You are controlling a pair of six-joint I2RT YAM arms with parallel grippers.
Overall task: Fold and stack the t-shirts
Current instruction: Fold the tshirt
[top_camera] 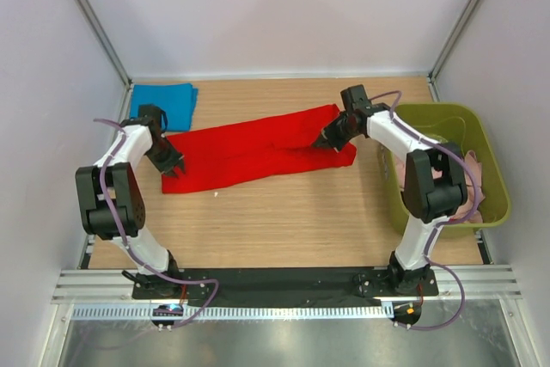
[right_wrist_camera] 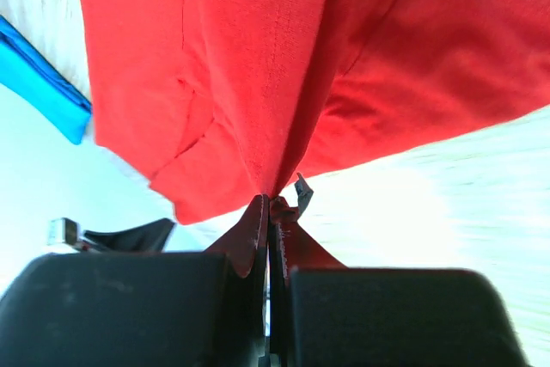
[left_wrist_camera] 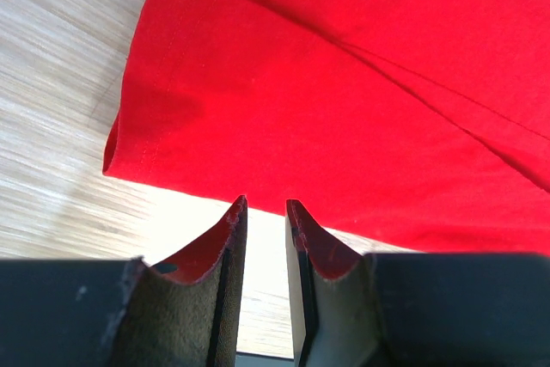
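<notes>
A bright red t-shirt point(top_camera: 258, 152) lies stretched across the middle of the table, partly folded lengthwise. My right gripper point(top_camera: 326, 142) is at its right end, shut on a pinch of the red cloth point(right_wrist_camera: 258, 83), which rises in a ridge to the right gripper point(right_wrist_camera: 273, 199). My left gripper point(top_camera: 174, 169) sits at the shirt's left end. In the left wrist view the left gripper point(left_wrist_camera: 266, 204) is open a little with nothing between its fingers, just short of the red hem point(left_wrist_camera: 258, 126). A folded blue t-shirt point(top_camera: 165, 102) lies at the back left, with its blue edge point(right_wrist_camera: 47, 88) also showing in the right wrist view.
An olive-green plastic bin point(top_camera: 447, 111) stands at the right edge of the table, pale pink cloth point(top_camera: 475, 180) inside it. White walls close off the back and sides. Bare wooden table point(top_camera: 275, 221) shows in front of the red shirt.
</notes>
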